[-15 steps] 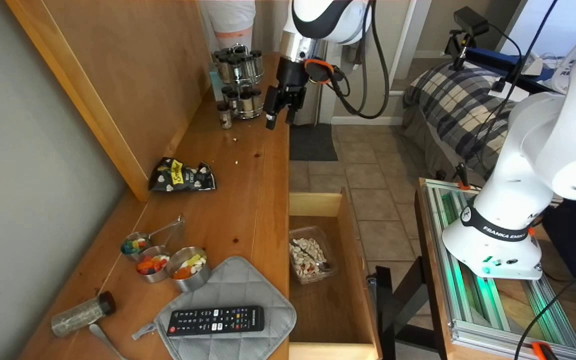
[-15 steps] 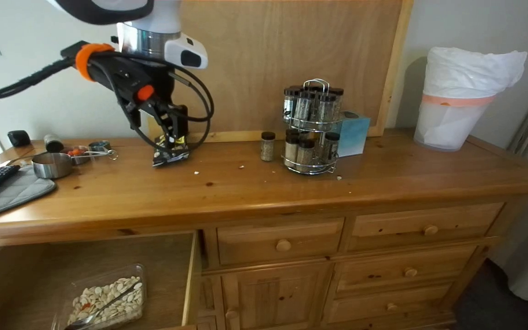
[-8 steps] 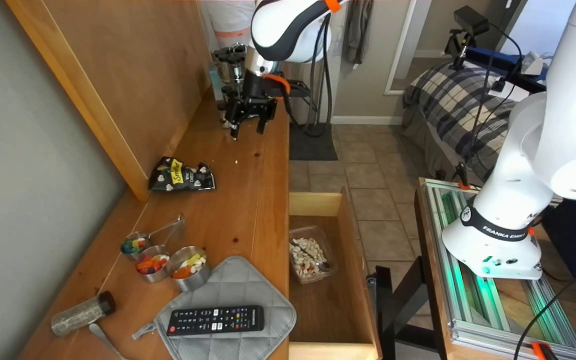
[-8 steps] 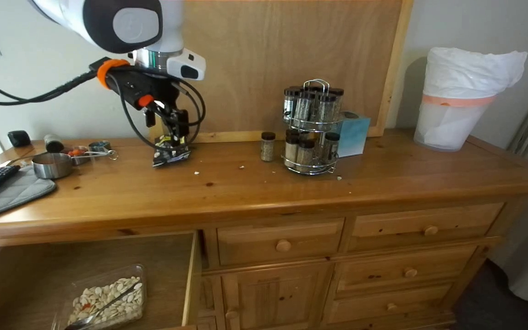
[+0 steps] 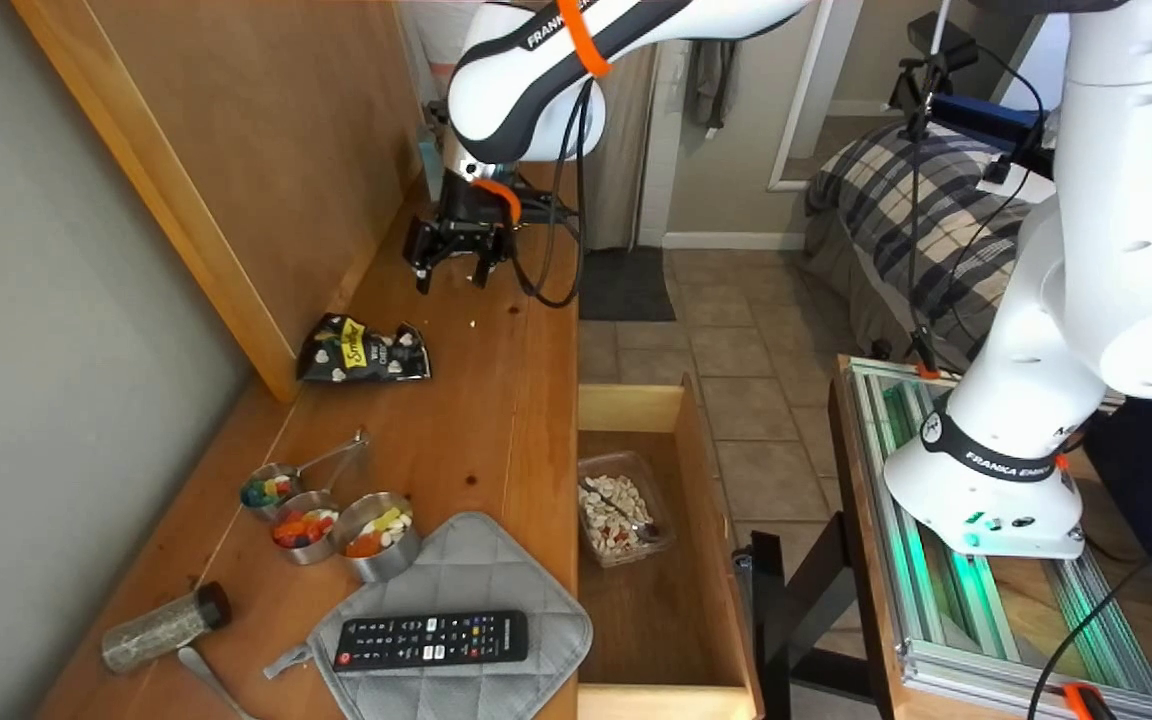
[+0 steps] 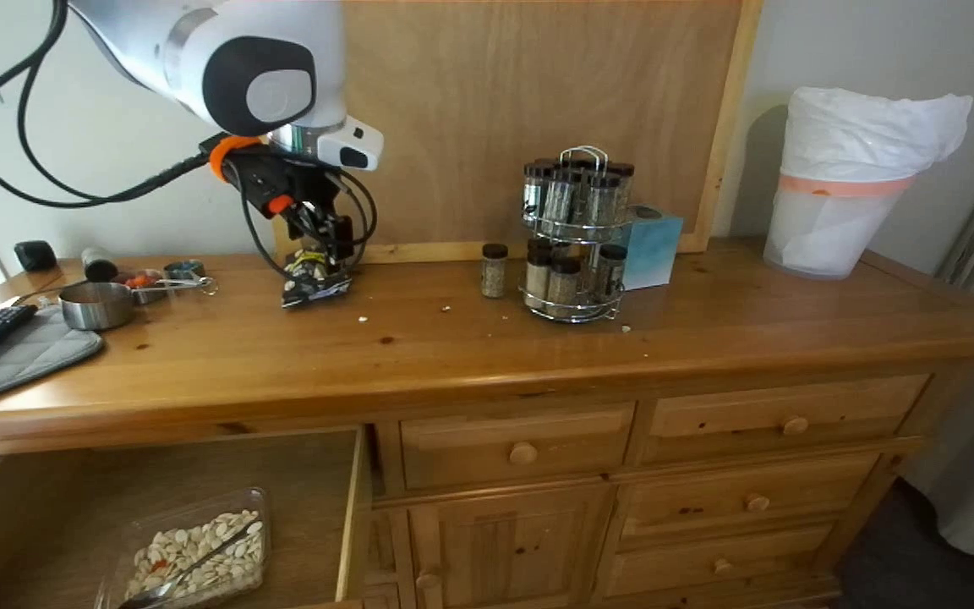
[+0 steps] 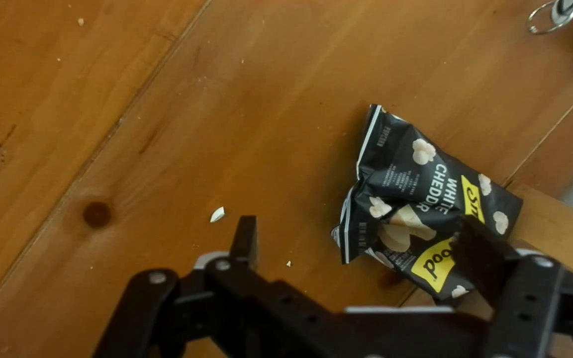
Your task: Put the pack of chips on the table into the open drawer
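The pack of chips, a dark crinkly packet with yellow and white markings, lies on the wooden table in both exterior views and in the wrist view. My gripper is open and empty above the table, apart from the pack. In an exterior view the gripper partly hides the pack. In the wrist view the pack lies beyond the open jaws, toward the right finger, which covers part of it. The open drawer also shows in an exterior view.
A clear tub of pale seeds with a spoon sits in the drawer. Metal measuring cups, a fallen jar and a remote on a grey pot holder share the table. A spice rack and raised back panel stand behind.
My open gripper has moved along and over the table toward the pack, and lower. The pack, drawer and other objects have not moved.
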